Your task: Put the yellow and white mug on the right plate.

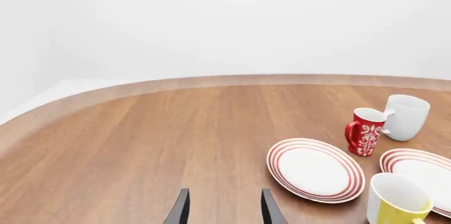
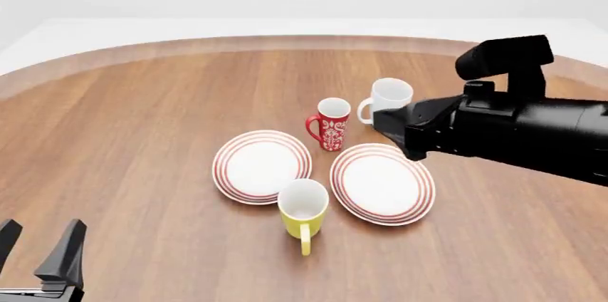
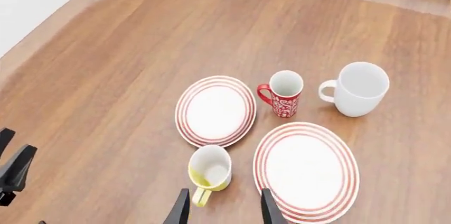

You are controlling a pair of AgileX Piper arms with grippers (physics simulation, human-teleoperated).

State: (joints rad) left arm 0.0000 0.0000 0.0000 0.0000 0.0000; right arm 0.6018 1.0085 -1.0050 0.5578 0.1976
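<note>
Your yellow and white mug stands upright on the worktop, just in front of the gap between the two plates, handle toward you. The right plate lies bare beside it. Your right gripper hangs above, jaws parted, holding nothing. Your left gripper waits low at the near left, also spread and empty.
</note>
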